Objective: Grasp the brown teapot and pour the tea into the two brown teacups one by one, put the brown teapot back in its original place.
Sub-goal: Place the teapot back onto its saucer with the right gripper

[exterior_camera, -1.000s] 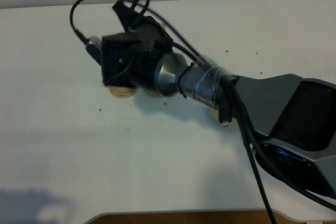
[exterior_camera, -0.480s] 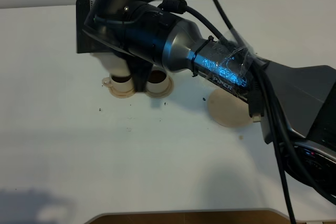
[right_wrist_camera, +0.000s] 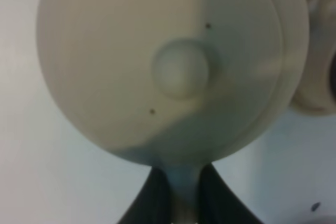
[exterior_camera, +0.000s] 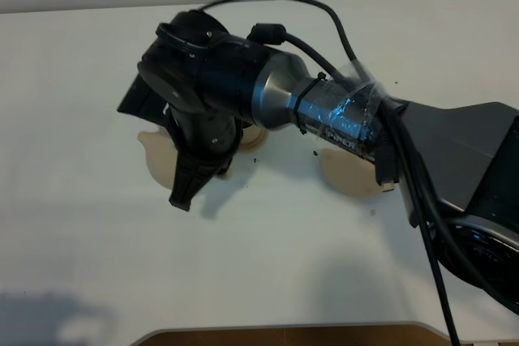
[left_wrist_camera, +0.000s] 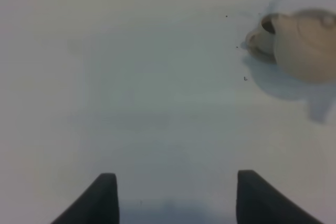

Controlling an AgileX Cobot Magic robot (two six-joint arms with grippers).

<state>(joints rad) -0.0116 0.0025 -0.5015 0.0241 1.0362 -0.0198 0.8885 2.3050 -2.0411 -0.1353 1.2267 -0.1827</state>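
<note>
My right gripper [exterior_camera: 190, 177] reaches across to the left of the table and is shut on the loop handle of the brown teapot [exterior_camera: 158, 158]. The right wrist view looks down on the teapot's knobbed lid [right_wrist_camera: 184, 72], with the handle pinched between the dark fingers [right_wrist_camera: 142, 203]. Only slivers of the two brown teacups [exterior_camera: 253, 137] show behind the arm; part of one [right_wrist_camera: 320, 77] lies beside the pot. The wide tan saucer [exterior_camera: 349, 174], the original place, stands bare to the right. The left gripper [left_wrist_camera: 176, 198] is open over bare table, far from the teapot [left_wrist_camera: 307, 45].
The right arm's black wrist and cables [exterior_camera: 324, 111] stretch across the middle of the white table [exterior_camera: 97, 265]. A few dark specks [exterior_camera: 315, 153] lie near the saucer. The table's front edge [exterior_camera: 284, 334] runs along the bottom.
The right arm has swung and lowered toward the front left with the teapot. The pot now covers the left cup, which showed half a second ago. The left gripper's earlier state is not shown.
</note>
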